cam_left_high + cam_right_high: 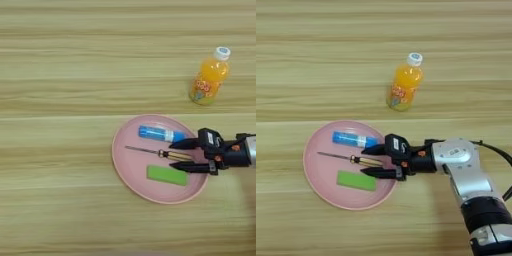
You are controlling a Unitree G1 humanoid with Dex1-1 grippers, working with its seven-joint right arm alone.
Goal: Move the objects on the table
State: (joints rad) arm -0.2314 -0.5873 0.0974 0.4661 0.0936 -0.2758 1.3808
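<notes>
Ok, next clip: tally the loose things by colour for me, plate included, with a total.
Orange: 1, the drink bottle standing on the table.
Pink: 1, the plate.
Blue: 1, the tube with a white band, on the plate.
Green: 1, the flat block on the plate.
Yellow-black: 1, the screwdriver on the plate, handle between the right gripper fingers.
Total: 5

Soft, even light is falling across the surface [60, 60], leaving only faint shadows. The bottle [404, 84] is casting a small dim shadow toward 7 o'clock. Fine detail is looking slightly blurred throughout; no glare is showing.
</notes>
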